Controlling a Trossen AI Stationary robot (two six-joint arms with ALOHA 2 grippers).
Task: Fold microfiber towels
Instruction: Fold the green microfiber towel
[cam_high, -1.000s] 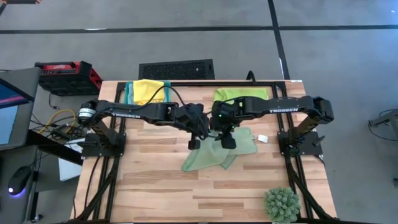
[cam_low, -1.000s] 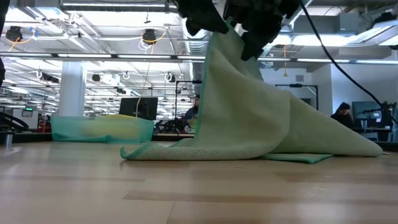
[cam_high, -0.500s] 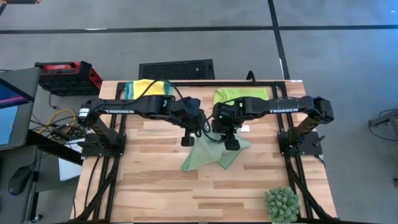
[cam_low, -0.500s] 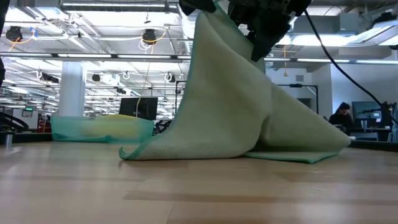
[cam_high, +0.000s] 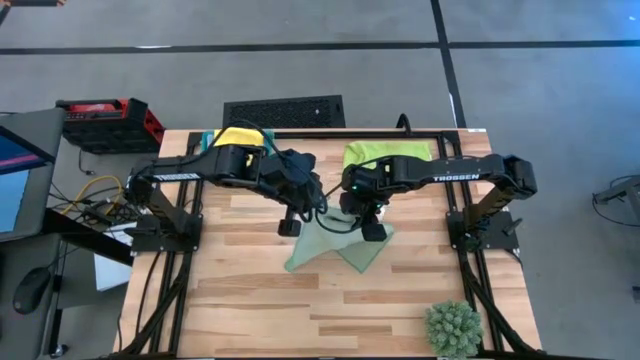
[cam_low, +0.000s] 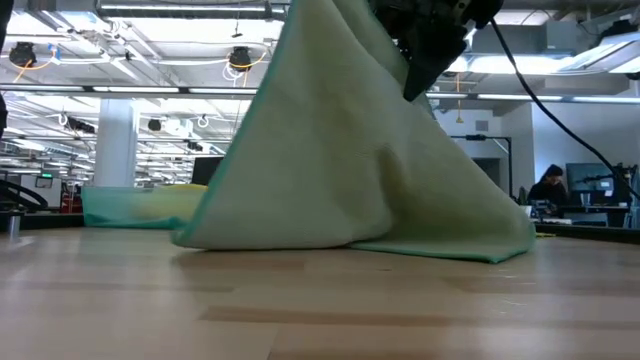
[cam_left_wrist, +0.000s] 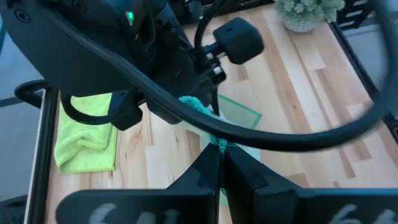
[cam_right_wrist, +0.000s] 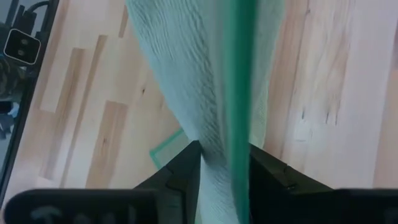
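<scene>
A pale wooden worktop (cam_high: 250, 300) stands on a grey floor, and the level view looks past it into a large hall with ceiling lights and desks where people sit far back. Near the middle of the worktop both dark arms meet over the sage green towel (cam_high: 335, 250). The towel is lifted by its upper part into a tent shape, while its lower edges rest on the wood, one corner pointing toward the front edge.

The left claw (cam_left_wrist: 221, 163) has its fingers pressed together, pinching a bunched bit of the towel's darker green hem. The right claw (cam_right_wrist: 225, 163) is just beside it, its fingers apart by the thickness of the cloth and gripping a hanging fold of the same towel, with the hem running between them.

At the back edge of the worktop, a yellow towel (cam_high: 238, 140) lies in a teal tray (cam_high: 207, 148) on the left. A lime green towel (cam_high: 385, 151) lies at the back on the right, partly under the right arm. A small spiky green plant (cam_high: 453, 328) sits at the front right corner, well apart from the towels.
</scene>
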